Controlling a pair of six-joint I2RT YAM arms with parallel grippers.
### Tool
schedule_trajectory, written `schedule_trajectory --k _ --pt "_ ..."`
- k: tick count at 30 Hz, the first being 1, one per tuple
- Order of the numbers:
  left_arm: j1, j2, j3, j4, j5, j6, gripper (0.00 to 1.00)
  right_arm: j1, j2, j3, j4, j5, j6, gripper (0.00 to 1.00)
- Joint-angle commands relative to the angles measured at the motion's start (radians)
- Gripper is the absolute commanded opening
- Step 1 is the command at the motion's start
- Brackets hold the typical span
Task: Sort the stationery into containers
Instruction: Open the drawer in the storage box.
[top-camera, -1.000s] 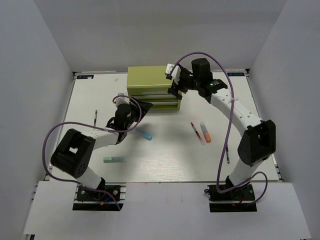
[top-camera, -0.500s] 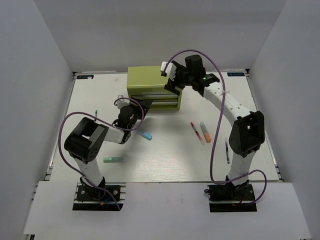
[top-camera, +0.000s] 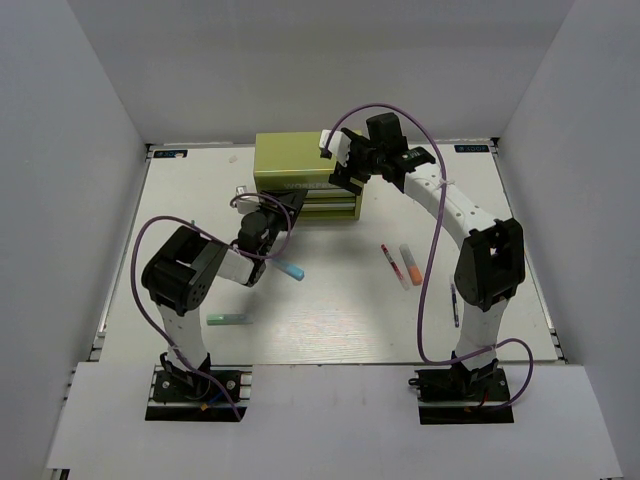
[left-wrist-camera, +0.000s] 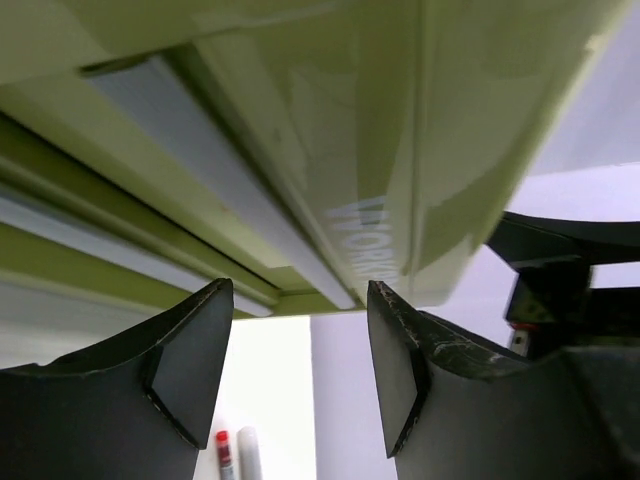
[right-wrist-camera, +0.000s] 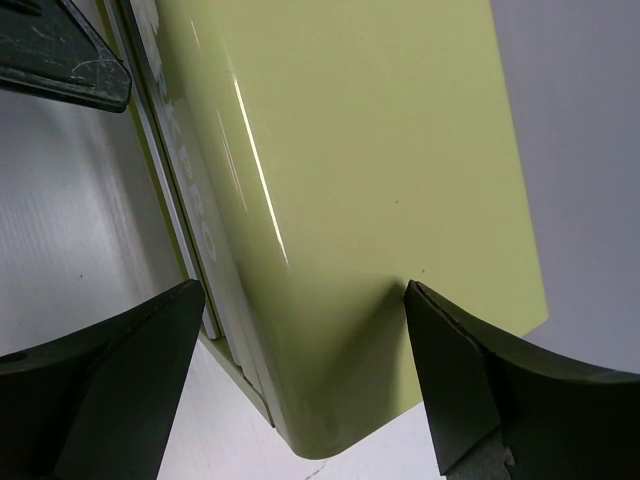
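Note:
The olive tool chest (top-camera: 296, 160) stands at the back centre, drawers shut. My left gripper (top-camera: 287, 212) is open and empty just in front of its drawers; the left wrist view shows the drawer fronts (left-wrist-camera: 230, 190) close between my fingers (left-wrist-camera: 200, 350). My right gripper (top-camera: 341, 178) is open, and its jaws straddle the chest's right front corner (right-wrist-camera: 330, 300). On the table lie a light-blue marker (top-camera: 290, 268), a pale green marker (top-camera: 228, 319), a red-white pen (top-camera: 392, 264), an orange/grey marker (top-camera: 411, 263) and a dark blue pen (top-camera: 455, 303).
White walls close in the table on the left, the right and behind. Purple cables loop over both arms (top-camera: 440, 250). The dark blue pen lies right beside the right arm's lower link.
The left gripper has edged closer to the chest's drawers. The right gripper has come down onto the chest's right front corner. Both arms have folded in. The stationery has not moved.

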Motion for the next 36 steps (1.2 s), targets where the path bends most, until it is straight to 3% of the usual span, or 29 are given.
schedule_trajectory --k 1,4,10,23,36 --pt "-0.01 -0.001 0.026 0.061 0.017 -0.011 0.66 0.003 0.009 0.04 -0.005 0.013 -0.005 0.87" --pt "-0.01 0.022 0.052 0.052 0.006 -0.011 0.66 0.002 0.011 0.045 -0.005 0.019 -0.004 0.87" --pt "-0.01 0.072 0.102 0.04 0.006 -0.021 0.55 0.0 0.011 0.051 -0.01 0.026 -0.005 0.87" --pt "-0.01 0.125 0.152 0.044 -0.04 -0.03 0.54 0.0 0.018 0.051 -0.01 0.044 -0.001 0.87" --pt "-0.055 0.219 0.171 0.231 -0.285 -0.081 0.47 0.002 0.054 0.09 -0.071 0.055 -0.028 0.87"
